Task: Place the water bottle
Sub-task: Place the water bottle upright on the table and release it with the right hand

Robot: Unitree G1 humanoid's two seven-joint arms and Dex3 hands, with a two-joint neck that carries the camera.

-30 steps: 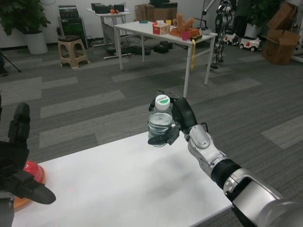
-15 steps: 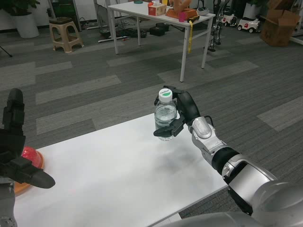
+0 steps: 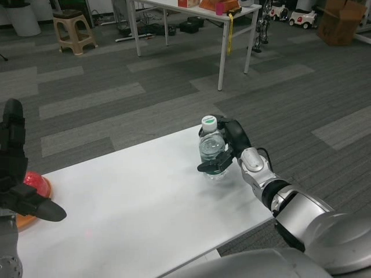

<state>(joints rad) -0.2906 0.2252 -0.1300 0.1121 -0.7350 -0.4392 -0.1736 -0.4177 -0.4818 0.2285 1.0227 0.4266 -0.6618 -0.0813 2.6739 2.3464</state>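
Scene is evenly and brightly lit from overhead; no harsh glare is seen. Soft faint shadows are cast on the white table [image 3: 133, 202] under the water bottle [image 3: 212, 152] and right hand [image 3: 229, 149]. Focus is sharp mid-frame. Slight wide-angle bending is noted at edges; the left hand [image 3: 17, 179] is rendered dark, detail lost.

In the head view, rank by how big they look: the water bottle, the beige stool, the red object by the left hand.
1. Water bottle, right hand gripping it, near the camera.
2. Beige stool, far off, so likely larger in truth.
3. Red object, partly hidden behind the left hand.
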